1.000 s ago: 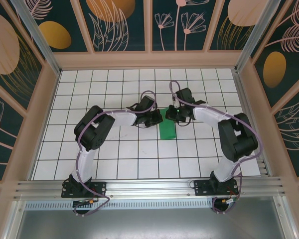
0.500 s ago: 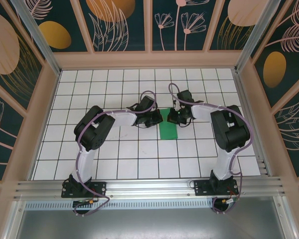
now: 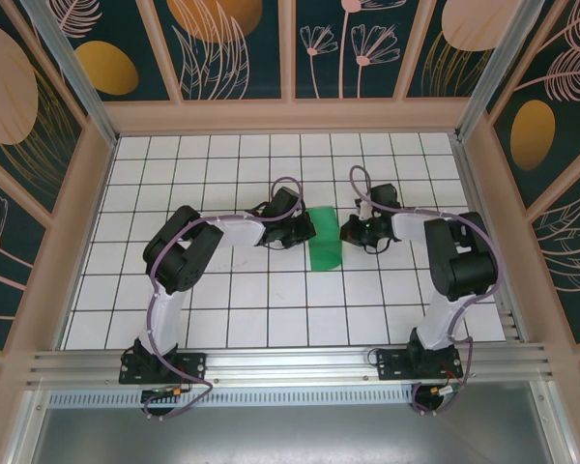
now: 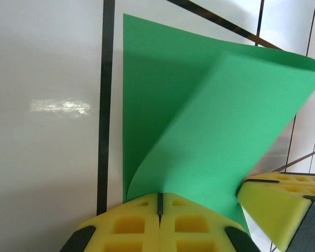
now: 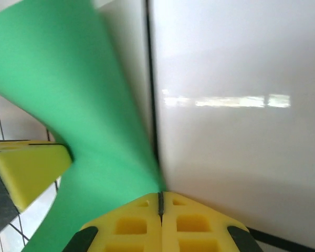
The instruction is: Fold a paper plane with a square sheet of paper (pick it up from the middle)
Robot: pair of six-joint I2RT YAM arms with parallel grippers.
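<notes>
The square sheet of paper (image 3: 326,246) is green, folded to a narrow strip one tile wide at the table's middle. Its upper layer curls up off the lower one (image 4: 199,131). My left gripper (image 3: 307,230) lies low at the strip's left edge, pads shut (image 4: 159,202) where the curl starts. My right gripper (image 3: 348,232) is at the strip's right edge, shut (image 5: 160,202) with the blurred green sheet (image 5: 68,94) running into its tip. The lifted layer spans between the two grippers. The right gripper's yellow fingers (image 4: 275,202) touch the flap's corner.
The white grid table (image 3: 222,290) stretches open on all sides of the paper. Wooden walls (image 3: 87,222) close in the left, right and far sides. A metal rail (image 3: 290,365) with both arm bases runs along the near edge.
My right gripper has slid right, from over the paper to its right edge. The flat dark strip now bulges, its upper layer lifting. The left gripper has stayed put.
</notes>
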